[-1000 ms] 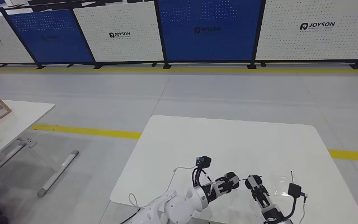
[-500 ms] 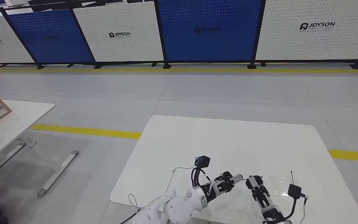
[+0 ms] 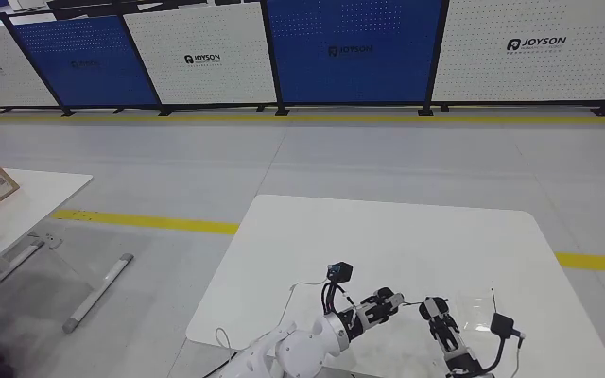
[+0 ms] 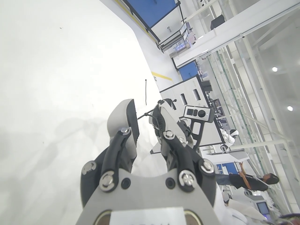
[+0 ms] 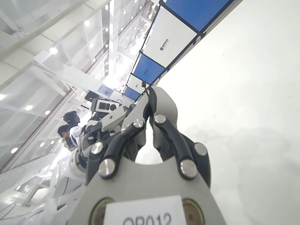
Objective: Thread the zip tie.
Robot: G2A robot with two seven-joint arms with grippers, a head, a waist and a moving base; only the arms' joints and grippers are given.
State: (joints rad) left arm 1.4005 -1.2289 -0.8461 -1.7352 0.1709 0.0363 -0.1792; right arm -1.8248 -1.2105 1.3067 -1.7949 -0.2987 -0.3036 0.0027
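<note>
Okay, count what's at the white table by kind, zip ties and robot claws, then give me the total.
Zip ties: 2 (held zip tie in the right claw, loose zip tie lying on the table)
Claws: 2 (right claw shut, left claw open)
Total: 4

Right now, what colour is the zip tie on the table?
Black zip tie, clearest in the left wrist view.
</note>
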